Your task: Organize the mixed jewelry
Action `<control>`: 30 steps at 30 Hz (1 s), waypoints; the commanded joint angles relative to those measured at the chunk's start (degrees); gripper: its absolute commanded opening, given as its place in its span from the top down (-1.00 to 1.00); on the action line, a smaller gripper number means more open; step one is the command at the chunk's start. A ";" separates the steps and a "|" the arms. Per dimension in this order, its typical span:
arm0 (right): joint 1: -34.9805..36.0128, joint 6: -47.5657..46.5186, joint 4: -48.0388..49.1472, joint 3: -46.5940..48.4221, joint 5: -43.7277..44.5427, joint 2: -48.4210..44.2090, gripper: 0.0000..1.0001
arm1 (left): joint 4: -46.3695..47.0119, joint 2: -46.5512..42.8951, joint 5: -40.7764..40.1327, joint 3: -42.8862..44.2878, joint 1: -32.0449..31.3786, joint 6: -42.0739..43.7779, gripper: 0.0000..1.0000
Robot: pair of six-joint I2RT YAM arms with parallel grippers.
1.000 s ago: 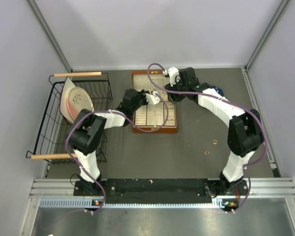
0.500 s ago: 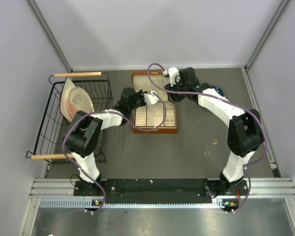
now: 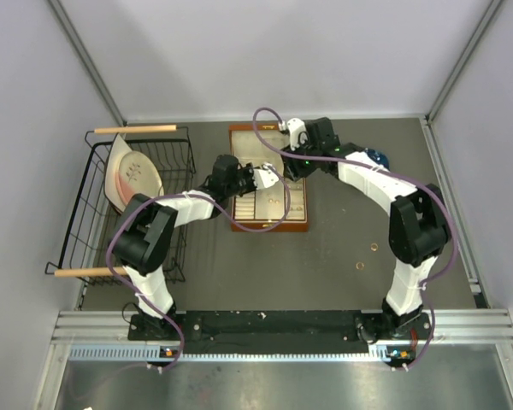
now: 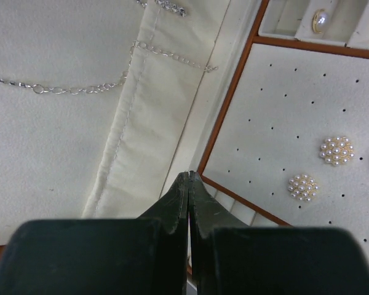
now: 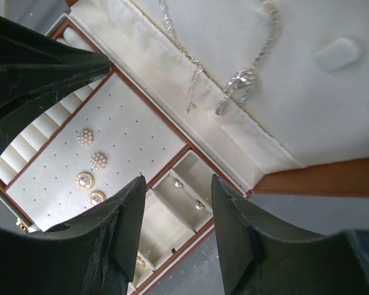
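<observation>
From above, the necklace cannot be made out at all: both wrists crowd over the open wooden box and cover much of its cream lining, and the fingertips of both arms are lost in the clutter. The two rings show only as tiny gold-coloured specks on the dark bench, close to each other, well apart from the box and nearer the right arm's base; neither wrist camera catches them. The wrist views give what the overhead view lacks. The left fingers are pressed fully together with nothing between them, their tip over the lid's fabric fold beside the perforated earring pad. The right fingers stand apart with an empty gap, hovering above the small compartments. The necklace lies on the padded inside of the lid; its thin silvery strands run from the upper part of the lid, cut off by the picture's top edge, down to a small sparkling pendant resting at the pocket seam. The left wrist view shows two stretches of chain, a short one near the top edge and a longer one running across the lining and over the seam. Pearl cluster earrings sit pinned on the pad. A wire basket holding a plate stands at the left.
</observation>
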 commanded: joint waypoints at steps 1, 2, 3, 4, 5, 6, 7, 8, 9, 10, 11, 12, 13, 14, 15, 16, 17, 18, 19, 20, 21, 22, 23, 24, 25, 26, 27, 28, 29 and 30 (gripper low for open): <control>2.15 1.41 2.22 3.14 -1.26 2.19 0.05 | 0.38 -2.38 2.04 0.53 0.02 -1.46 1.00; 2.24 1.59 2.40 3.40 -1.08 2.20 0.05 | 0.65 -2.65 1.96 0.36 0.02 -1.47 1.00; 2.24 2.02 2.66 3.41 -0.99 2.46 0.05 | 1.00 -3.08 1.78 -0.08 0.02 -1.47 1.00; 2.42 2.12 3.19 3.49 -0.82 2.55 0.05 | 1.61 -3.35 1.43 -0.17 -0.07 -1.55 1.00; 2.42 2.20 3.28 3.76 -0.73 2.90 0.05 | 1.79 -3.53 1.17 -0.34 -0.07 -1.56 1.00; 2.59 2.29 3.37 3.93 -0.47 2.90 0.05 | 2.05 -4.05 0.82 -0.69 0.02 -1.64 1.00; 2.77 2.38 3.54 4.11 -0.29 3.16 0.04 | 2.23 -4.23 0.38 -0.87 -0.07 -1.64 1.00; 2.94 2.47 3.72 4.46 -0.03 3.34 0.04 | 2.41 -4.49 0.20 -0.96 0.02 -1.64 1.00; 3.12 2.47 3.81 4.64 0.50 3.51 0.04 | 2.76 -4.67 -0.06 -1.22 0.02 -1.73 1.00; 3.47 2.38 3.89 4.72 1.02 3.69 0.04 | 2.85 -5.02 -0.33 -1.31 0.02 -1.90 1.00; 3.82 2.38 4.33 4.99 2.33 3.86 0.04 | 3.02 -5.28 -0.68 -1.40 0.02 -2.08 1.00; 4.00 2.29 4.68 5.08 3.04 4.21 0.04 | 3.46 -5.72 -0.86 -1.75 0.02 -2.17 0.99; 4.52 2.29 4.95 5.42 3.83 4.48 0.04 | 3.72 -5.90 -1.03 -2.01 0.02 -2.43 0.98; 4.70 2.21 5.30 5.60 4.71 4.65 0.04 | 4.16 -6.16 -1.29 -2.19 -0.07 -2.70 0.97; 4.96 2.20 5.65 5.78 5.42 5.18 0.04 | 4.86 -6.60 -1.65 -2.80 0.02 -2.87 0.95; 5.23 2.12 5.91 6.04 6.03 5.45 0.04 | 5.39 -6.86 -1.82 -2.98 0.02 -3.05 0.96; 5.58 1.94 6.44 6.22 7.26 5.88 0.05 | 5.74 -7.04 -2.17 -3.24 0.02 -3.14 0.95; 5.84 1.77 6.62 6.48 7.62 6.15 0.04 | 6.10 -7.22 -2.35 -3.59 0.02 -3.14 0.95; 6.02 1.77 6.53 7.09 7.97 7.02 0.05 | 6.19 -7.39 -2.35 -3.68 -0.07 -3.05 0.95; 6.11 1.77 6.45 7.27 8.67 7.38 0.05 | 6.36 -7.57 -2.61 -3.86 0.02 -3.14 0.95; 6.28 1.77 6.62 7.53 9.11 7.64 0.06 | 6.45 -7.66 -2.88 -4.12 0.02 -3.14 0.94; 6.55 1.68 6.62 7.80 9.46 8.08 0.07 | 6.62 -7.66 -3.14 -4.12 0.02 -3.14 0.94; 6.64 1.68 6.79 7.98 10.51 8.35 0.07 | 6.80 -7.83 -3.32 -4.21 -0.07 -3.14 0.94; 7.07 1.59 7.23 7.98 11.04 8.52 0.07 | 6.98 -7.83 -3.67 -4.30 0.02 -3.14 0.94; 7.34 1.50 7.50 7.89 11.74 8.87 0.07 | 7.41 -7.92 -3.76 -4.30 0.02 -3.31 0.94; 7.51 1.50 7.67 7.89 13.32 9.14 0.07 | 7.50 -7.92 -3.85 -4.39 0.02 -3.49 0.94; 8.13 1.33 8.02 7.89 14.38 9.31 0.07 | 7.59 -7.92 -3.93 -4.39 -0.07 -3.49 0.94; 8.39 1.06 8.46 7.72 15.00 9.49 0.07 | 7.68 -8.01 -4.11 -4.39 -0.07 -3.58 0.94; 8.66 0.89 8.73 7.63 17.01 9.75 0.08 | 7.68 -8.01 -4.20 -4.39 0.02 -3.66 0.94; 8.83 0.89 9.25 7.36 17.72 9.75 0.08 | 7.77 -8.01 -4.11 -4.47 0.02 -3.84 0.93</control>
